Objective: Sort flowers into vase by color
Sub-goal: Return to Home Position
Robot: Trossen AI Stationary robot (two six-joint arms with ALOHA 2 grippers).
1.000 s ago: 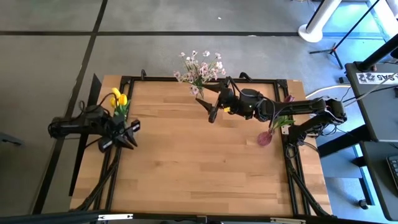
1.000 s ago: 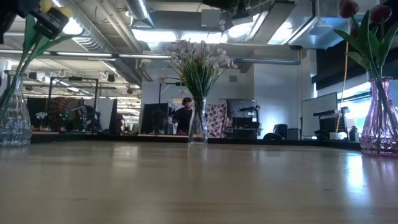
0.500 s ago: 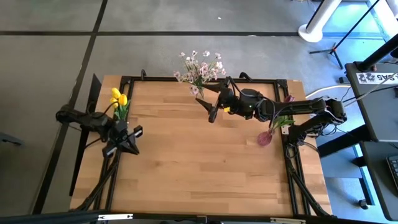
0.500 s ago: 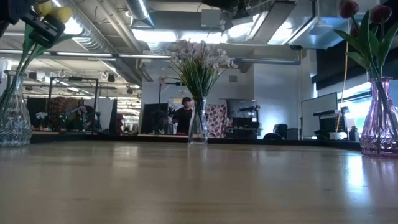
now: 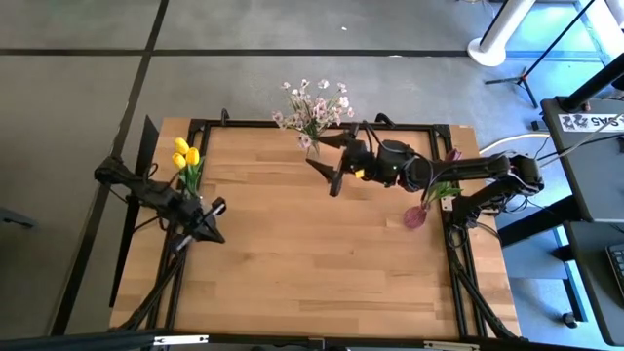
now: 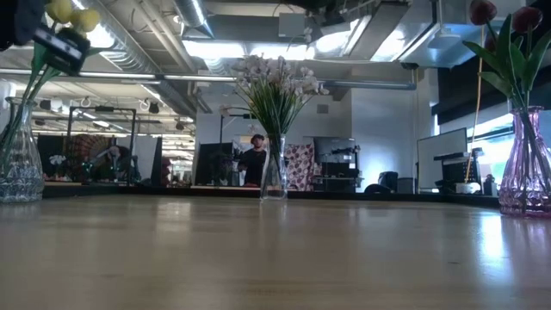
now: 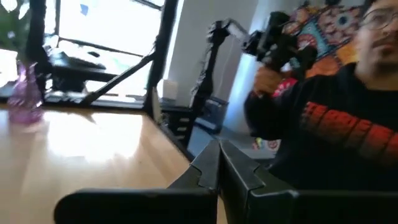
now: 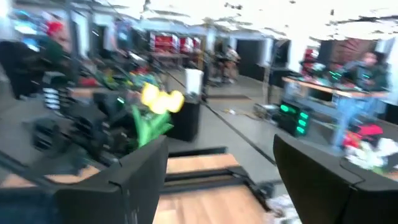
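The left end effector (image 5: 207, 222), fingers together and empty, sits near the yellow tulips (image 5: 184, 153), so a homing sweep can snag stems and tip their clear vase (image 6: 17, 168); the right end effector (image 5: 329, 161) waits, fingers apart, beside the pink-white blossoms (image 5: 312, 105).

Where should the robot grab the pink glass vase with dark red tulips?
Probably around the slim neck of the pink glass vase, coming in level from the side. Its body flares wide at the base, and the dark maroon tulips and their leaves fill the top, so reaching down from above would likely crush them.
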